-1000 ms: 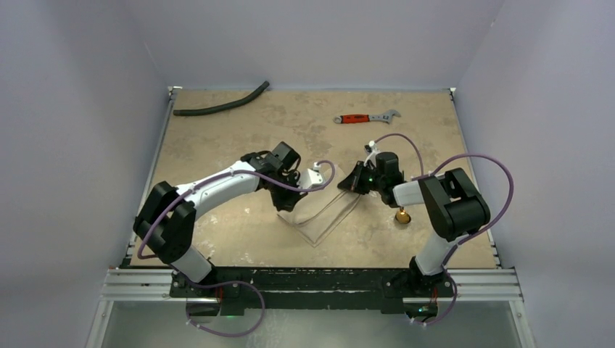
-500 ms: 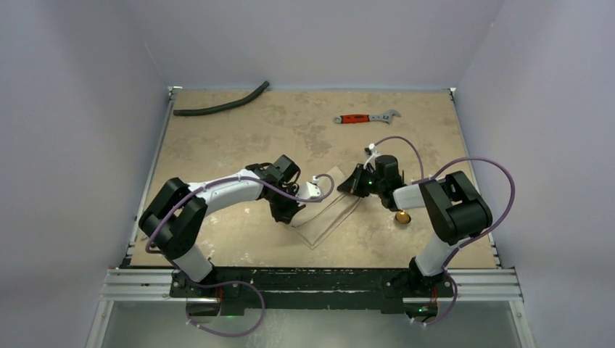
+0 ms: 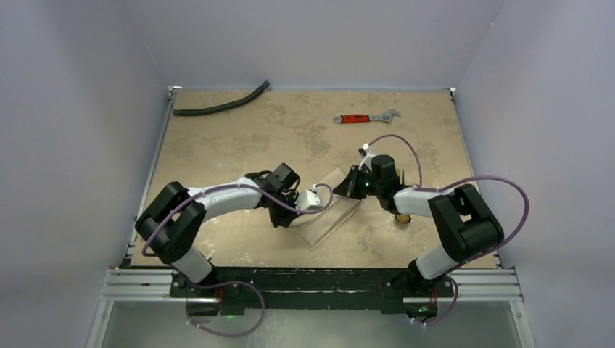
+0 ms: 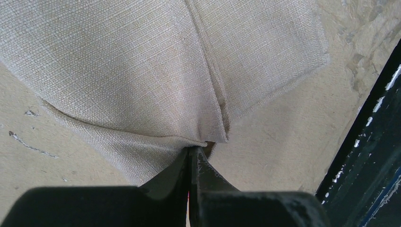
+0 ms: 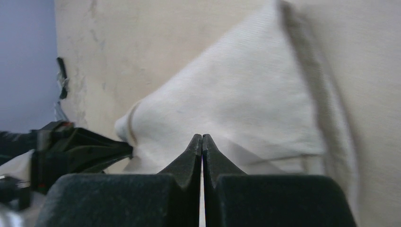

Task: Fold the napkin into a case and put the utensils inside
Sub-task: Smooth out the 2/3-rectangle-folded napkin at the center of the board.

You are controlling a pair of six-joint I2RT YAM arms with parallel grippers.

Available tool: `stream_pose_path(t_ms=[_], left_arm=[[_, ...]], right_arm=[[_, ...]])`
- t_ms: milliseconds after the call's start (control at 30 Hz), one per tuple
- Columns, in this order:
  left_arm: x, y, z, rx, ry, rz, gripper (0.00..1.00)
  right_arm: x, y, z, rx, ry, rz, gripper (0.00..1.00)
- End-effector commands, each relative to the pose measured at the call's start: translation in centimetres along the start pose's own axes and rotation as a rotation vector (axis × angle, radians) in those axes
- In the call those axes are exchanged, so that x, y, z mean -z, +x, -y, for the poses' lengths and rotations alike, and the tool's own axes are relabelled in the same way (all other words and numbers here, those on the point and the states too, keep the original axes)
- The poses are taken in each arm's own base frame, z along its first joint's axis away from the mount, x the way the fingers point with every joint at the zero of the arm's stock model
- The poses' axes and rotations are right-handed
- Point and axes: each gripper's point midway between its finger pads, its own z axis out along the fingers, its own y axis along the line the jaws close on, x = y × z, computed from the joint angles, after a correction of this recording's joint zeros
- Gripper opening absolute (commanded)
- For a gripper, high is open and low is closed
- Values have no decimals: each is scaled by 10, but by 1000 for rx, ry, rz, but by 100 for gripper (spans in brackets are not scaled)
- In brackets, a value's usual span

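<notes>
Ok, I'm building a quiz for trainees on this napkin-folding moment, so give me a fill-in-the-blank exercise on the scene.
1. The left gripper and right gripper are both ___ on the napkin.
2. The wrench has a ___ handle.
3. The black hose lies near the table's far ___ corner.
Missing words: shut; red; left.

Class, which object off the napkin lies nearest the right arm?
The gold utensil, tucked beside the right arm; the red-handled wrench and black hose lie far back.
</notes>
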Motion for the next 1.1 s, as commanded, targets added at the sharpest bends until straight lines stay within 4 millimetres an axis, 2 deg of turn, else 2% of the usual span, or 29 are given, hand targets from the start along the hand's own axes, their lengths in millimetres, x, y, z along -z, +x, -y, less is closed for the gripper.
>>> stream_pose_path(t_ms=[0,167,267,400,533,600,667,767,867,967,1067], left_arm=[[5,-13,-7,-16,-42,18,0],[45,-64,-12,2,-43,112,1],[66,-74,-10,5,-41,137,5],[75,-56,6,-22,0,115,8],[66,-20,19,-90,37,48,7],[62,-7,19,-129,34,19,6],[61,-2,16,-167,8,9,4],[61,-5,4,-270,-88,19,1],[64,-12,-2,-390,-166,37,4],[67,-25,1,-514,-213,58,4],[64,-35,13,-608,-211,74,4]], right_arm=[[-4,-3,-62,117,-112,-21,0],[-23,38,-89,124,-203,-119,0],[-34,61,-106,144,-250,-181,0],[-40,82,-117,156,-267,-232,0],[-35,85,-115,155,-261,-226,0],[-34,86,-115,154,-261,-228,0],[-35,90,-115,154,-260,-238,0],[-37,97,-111,151,-254,-261,0],[-38,106,-105,147,-252,-286,0],[-39,114,-100,144,-252,-305,0],[-39,121,-96,134,-259,-323,0]])
